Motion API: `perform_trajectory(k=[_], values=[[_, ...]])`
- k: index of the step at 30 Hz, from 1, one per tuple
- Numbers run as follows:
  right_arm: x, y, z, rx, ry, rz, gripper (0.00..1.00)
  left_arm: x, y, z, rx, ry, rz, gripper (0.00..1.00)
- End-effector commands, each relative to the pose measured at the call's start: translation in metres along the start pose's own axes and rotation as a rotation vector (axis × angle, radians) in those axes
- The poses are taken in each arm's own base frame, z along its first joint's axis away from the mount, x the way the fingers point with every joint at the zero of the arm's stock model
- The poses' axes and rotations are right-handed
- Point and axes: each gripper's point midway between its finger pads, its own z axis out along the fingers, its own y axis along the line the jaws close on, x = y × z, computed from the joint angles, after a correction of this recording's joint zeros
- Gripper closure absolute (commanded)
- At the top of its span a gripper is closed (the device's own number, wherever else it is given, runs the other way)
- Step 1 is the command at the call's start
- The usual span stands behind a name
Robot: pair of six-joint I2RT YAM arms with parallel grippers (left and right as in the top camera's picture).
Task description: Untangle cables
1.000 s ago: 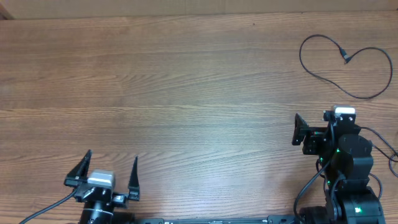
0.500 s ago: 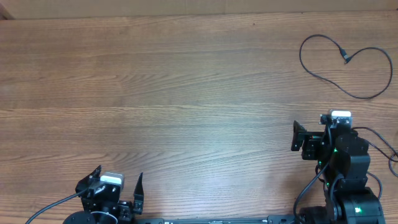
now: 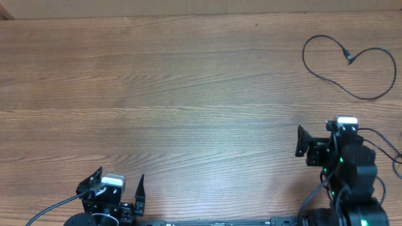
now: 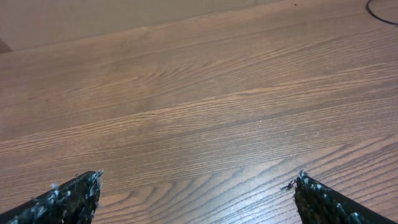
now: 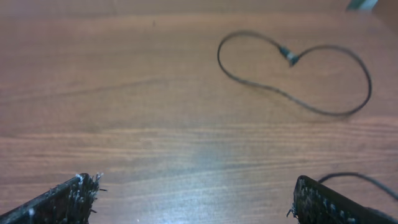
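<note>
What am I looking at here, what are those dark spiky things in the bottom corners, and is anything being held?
Two robot arms sit at a wooden table. One picture looks straight down from above; the other two come from a camera on each arm's wrist, so the dark tips in their bottom corners are that arm's own gripper fingers. The left gripper and right gripper are both open and hold nothing. A thin black cable lies in a loop at the table's far right, untouched.
</note>
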Motion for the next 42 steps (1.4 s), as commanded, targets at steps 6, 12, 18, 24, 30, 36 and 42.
perform_trajectory(k=[6,12,18,24,30,36,42], values=[[-0.059,-0.005,-0.049,0.003,-0.355,0.031,0.00,-0.001,-0.002,-0.001,0.012,-0.009,-0.016,0.00],[-0.071,-0.012,-0.060,0.026,-0.469,0.052,0.00,-0.001,-0.002,-0.001,0.011,-0.009,-0.016,0.00],[-0.106,-0.010,-0.074,-0.043,-0.785,0.183,0.00,-0.001,-0.002,-0.001,0.011,-0.009,-0.016,0.00],[-0.105,-0.007,-0.071,-0.128,-0.945,0.284,0.00,-0.001,-0.002,-0.001,0.011,-0.009,-0.016,0.01],[-0.080,-0.006,-0.048,-0.194,-0.958,0.407,0.00,-0.001,-0.002,-0.001,0.011,-0.009,-0.016,0.01],[-0.061,-0.011,-0.029,-0.154,-0.900,0.421,0.00,-0.001,-0.002,-0.001,0.012,-0.009,-0.016,0.00],[-0.035,-0.012,-0.011,-0.116,-0.772,0.421,0.00,-0.001,-0.002,-0.001,0.011,-0.009,-0.016,0.00]])
